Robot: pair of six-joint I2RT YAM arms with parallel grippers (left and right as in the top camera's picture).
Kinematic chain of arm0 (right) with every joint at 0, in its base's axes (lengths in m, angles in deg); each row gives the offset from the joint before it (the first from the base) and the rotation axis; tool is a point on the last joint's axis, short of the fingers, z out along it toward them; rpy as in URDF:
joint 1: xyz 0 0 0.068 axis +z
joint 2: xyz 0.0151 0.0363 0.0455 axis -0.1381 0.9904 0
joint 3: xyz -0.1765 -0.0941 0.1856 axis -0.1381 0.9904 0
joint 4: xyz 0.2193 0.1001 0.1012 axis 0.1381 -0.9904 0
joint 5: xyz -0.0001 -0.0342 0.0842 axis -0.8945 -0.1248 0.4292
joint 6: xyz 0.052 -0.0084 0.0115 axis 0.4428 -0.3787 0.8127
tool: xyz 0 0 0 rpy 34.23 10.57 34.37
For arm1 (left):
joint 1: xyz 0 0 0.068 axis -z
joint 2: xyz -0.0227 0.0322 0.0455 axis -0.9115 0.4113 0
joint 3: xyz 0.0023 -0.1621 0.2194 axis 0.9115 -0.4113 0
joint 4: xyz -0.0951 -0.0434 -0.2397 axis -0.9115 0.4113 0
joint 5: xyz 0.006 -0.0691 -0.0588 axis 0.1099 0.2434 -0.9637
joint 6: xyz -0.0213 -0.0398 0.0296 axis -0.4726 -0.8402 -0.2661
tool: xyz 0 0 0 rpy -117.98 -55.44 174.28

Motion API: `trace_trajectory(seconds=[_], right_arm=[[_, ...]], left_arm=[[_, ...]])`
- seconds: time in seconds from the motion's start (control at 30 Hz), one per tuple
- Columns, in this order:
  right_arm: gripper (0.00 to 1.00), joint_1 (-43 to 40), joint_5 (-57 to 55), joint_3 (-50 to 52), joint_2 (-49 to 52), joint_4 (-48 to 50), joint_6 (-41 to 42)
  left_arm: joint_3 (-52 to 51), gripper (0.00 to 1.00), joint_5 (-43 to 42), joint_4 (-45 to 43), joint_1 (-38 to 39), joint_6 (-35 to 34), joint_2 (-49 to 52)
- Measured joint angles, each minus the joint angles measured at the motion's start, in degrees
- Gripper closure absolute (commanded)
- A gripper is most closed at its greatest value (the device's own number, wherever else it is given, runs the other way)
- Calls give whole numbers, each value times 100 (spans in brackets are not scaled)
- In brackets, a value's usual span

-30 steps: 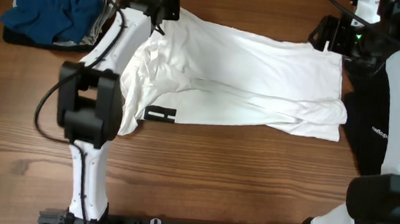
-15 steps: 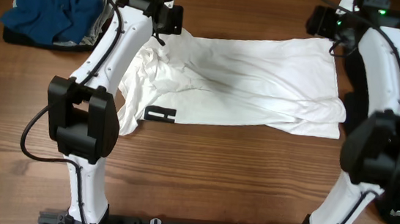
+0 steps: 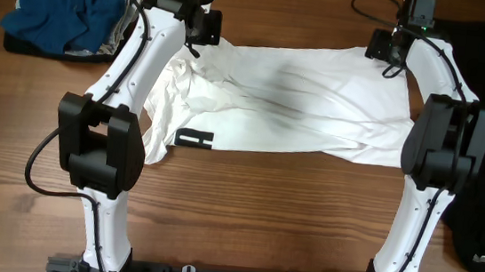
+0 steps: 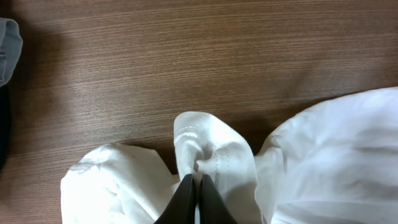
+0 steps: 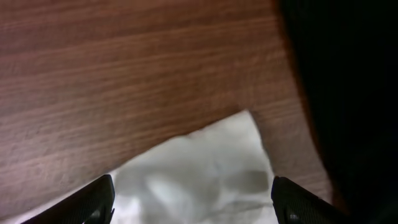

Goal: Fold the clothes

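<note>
**A:** Where is the shirt?

**B:** The white T-shirt (image 3: pixel 300 97) lies spread and wrinkled across the middle of the wooden counter (image 3: pixel 262 209).

**A:** And the claws?

**B:** The left claw (image 4: pixel 193 186) is pinched tight on a stitched fold at the shirt's far left edge. The right claw (image 5: pixel 193 190) gapes wide over the far right corner, holding nothing.

**A:** How will it handle?

**B:** Probably light and limp. Grip hems or corners, or it will likely sag and bunch.

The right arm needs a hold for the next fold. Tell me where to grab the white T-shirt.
Probably the T-shirt's far right corner: a flat, free point on bare wood, lying between the open right fingers. Come straight down, pinching across the tip.
</note>
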Motion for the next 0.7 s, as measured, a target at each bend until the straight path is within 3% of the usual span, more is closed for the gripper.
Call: trace_trajectory(seconds=[0.13, 0.17, 0.23, 0.43, 0.7], right_arm=[[20, -4, -146, 0, 4, 190, 0], [25, -4, -170, 0, 11, 212, 0], [40, -4, -177, -2, 87, 232, 17], [95, -4, -57, -13, 186, 146, 138], [96, -83, -35, -46, 74, -323, 210]], left_arm=[[0, 96, 0, 31, 0, 0, 0], [0, 96, 0, 35, 0, 0, 0], [0, 96, 0, 35, 0, 0, 0], [0, 96, 0, 42, 0, 0, 0], [0, 96, 140, 44, -9, 0, 0]])
